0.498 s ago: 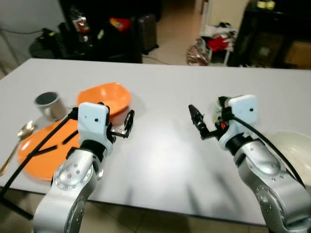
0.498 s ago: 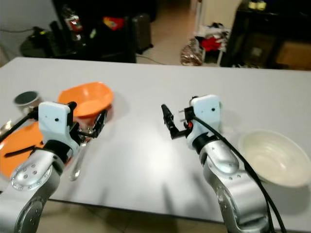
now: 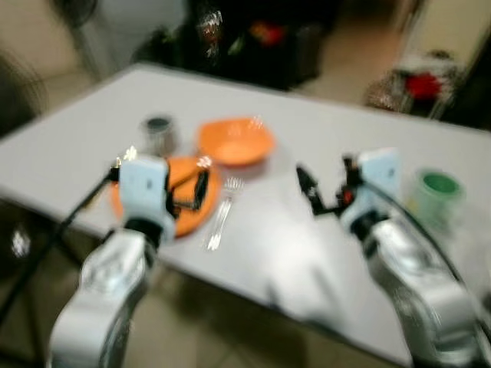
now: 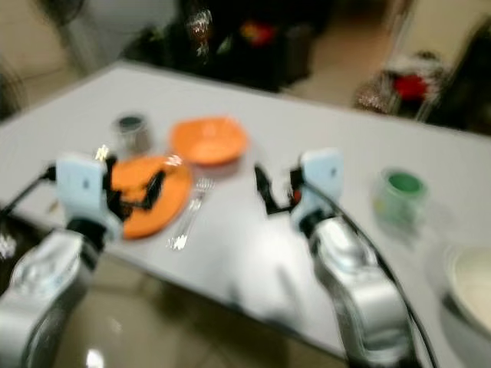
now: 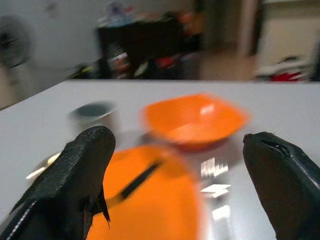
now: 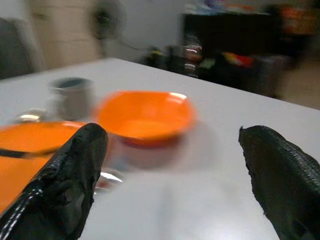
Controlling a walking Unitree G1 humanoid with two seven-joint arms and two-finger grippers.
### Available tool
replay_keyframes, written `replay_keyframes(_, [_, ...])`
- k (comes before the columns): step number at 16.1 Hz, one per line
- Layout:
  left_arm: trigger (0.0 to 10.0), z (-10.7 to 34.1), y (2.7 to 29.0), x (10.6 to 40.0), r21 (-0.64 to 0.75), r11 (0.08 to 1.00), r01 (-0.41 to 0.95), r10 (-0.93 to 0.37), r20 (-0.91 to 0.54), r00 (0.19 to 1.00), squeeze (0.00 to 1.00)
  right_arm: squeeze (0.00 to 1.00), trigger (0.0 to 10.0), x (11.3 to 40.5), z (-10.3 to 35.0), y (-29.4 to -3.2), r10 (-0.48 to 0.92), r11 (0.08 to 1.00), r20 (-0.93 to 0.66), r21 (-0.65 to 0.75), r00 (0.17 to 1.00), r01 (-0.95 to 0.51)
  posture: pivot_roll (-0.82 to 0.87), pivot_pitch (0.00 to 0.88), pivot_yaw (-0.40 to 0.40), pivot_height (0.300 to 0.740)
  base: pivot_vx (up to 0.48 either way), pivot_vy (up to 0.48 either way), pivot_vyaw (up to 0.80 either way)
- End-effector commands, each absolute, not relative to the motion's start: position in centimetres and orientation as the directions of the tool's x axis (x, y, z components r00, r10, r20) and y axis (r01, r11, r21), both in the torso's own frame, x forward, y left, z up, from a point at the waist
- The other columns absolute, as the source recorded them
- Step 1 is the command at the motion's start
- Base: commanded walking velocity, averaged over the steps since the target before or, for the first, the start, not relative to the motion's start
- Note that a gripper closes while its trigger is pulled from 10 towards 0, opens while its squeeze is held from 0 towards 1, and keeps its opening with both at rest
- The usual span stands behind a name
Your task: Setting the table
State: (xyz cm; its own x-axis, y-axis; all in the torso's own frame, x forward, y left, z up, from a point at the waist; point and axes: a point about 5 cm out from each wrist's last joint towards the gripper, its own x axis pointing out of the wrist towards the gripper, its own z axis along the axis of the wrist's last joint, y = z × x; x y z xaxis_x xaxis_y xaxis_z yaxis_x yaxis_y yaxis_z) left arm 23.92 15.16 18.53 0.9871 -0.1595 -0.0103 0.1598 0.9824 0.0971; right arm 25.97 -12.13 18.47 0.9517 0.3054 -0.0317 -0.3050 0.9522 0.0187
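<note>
The head views are blurred; a grey table (image 3: 322, 253) carries the setting, and the orange plate (image 3: 184, 207) near its left front edge serves as landmark. Just behind the plate sits an orange bowl (image 3: 235, 140); behind the plate and to the left stands a small metal cup (image 3: 159, 133); a fork (image 3: 221, 215) lies just right of the plate, along its edge. Well to the right of the plate stands a green cup (image 3: 439, 188), and further right, at the table's edge, a white bowl (image 4: 469, 284).

The left gripper (image 3: 196, 192) hovers over the plate's right side, its 2 fingers spread wide with nothing between them; the right gripper (image 3: 311, 192) hangs above bare table right of the fork, its 2 fingers likewise apart and empty.
</note>
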Motion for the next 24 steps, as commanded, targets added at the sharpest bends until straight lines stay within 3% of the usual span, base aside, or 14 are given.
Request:
replay_keyframes(1, [10.0,18.67,15.0,23.95,0.097,0.981,0.167,-0.168,-0.004,0.986,0.0,1.0,10.0,26.0,18.5,-12.77,0.281,0.96,-0.037,0.016,0.959,-0.281,-0.09,0.0,0.018,0.74,0.0,0.36,0.8])
replay_keyframes(20, [10.0,18.89,15.4,24.4,0.095,0.982,0.162,-0.163,0.002,0.987,0.0,1.0,10.0,26.46,18.11,-12.73,0.254,0.966,-0.052,0.064,0.966,-0.251,-0.09,0.0,0.014,0.74,0.0,0.335,0.8])
replay_keyframes(24, [10.0,18.97,15.55,24.78,0.105,0.984,0.143,-0.144,-0.005,0.99,0.0,1.0,10.0,26.89,17.63,-12.75,0.249,0.968,-0.081,0.061,0.965,-0.245,-0.08,0.0,0.003,0.74,0.0,0.0,0.0])
